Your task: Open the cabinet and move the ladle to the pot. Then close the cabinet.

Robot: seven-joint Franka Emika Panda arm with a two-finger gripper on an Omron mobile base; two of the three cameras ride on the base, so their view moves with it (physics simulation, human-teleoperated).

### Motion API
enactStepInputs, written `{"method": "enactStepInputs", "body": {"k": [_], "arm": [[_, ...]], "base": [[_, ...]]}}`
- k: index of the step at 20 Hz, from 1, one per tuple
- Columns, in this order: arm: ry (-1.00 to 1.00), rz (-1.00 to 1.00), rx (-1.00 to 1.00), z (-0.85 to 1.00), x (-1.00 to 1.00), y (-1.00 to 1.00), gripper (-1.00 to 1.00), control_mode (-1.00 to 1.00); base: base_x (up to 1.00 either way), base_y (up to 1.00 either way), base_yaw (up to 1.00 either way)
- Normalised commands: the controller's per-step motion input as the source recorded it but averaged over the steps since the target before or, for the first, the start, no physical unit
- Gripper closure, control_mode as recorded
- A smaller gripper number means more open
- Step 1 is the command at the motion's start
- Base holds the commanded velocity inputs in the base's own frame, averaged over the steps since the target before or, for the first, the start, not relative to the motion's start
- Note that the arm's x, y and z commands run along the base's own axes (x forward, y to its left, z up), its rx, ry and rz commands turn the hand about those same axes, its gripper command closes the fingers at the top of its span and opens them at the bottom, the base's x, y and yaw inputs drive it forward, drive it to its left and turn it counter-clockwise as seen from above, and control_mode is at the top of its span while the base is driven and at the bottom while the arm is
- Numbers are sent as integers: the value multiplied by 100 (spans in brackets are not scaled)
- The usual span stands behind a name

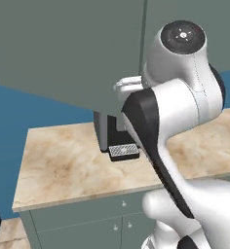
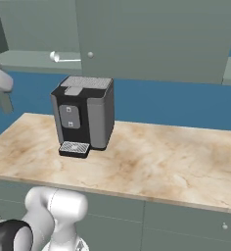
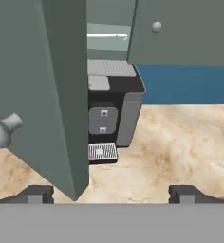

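Note:
The grey-green cabinet (image 2: 161, 39) hangs over the counter with its left door (image 3: 38, 85) swung open. That door's round pale knob (image 3: 2, 130) is at the left of the hand view. The right door is closed, and its knob (image 2: 90, 55) faces out. The ladle (image 2: 63, 59) lies on the open shelf, pale bowl to the left and thin handle (image 3: 107, 35) pointing right. My gripper (image 3: 111, 194) is open in front of the open door's lower edge, its fingertips (image 3: 35, 194) far apart and holding nothing. The pot is out of view.
A black and grey coffee machine (image 2: 83, 115) stands on the marble counter (image 2: 161, 157) right under the open shelf. The open door (image 1: 63, 48) juts out over the counter's left part. Low cabinets with drawer fronts (image 2: 186, 215) run beneath. A blue wall is behind.

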Motion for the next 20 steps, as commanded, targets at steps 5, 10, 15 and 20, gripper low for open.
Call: {"method": "enactStepInputs", "body": {"k": [5, 10, 15, 20], "arm": [[0, 1, 29, 4, -7, -100, -100, -100], [0, 23, 49, 13, 40, -81, -100, -100], [1, 30, 36, -1, 81, 10, -100, -100], [4, 27, 18, -12, 73, 79, -100, -100]], "base": [[0, 0, 0], [0, 0, 0], [0, 0, 0], [0, 0, 0]]}}
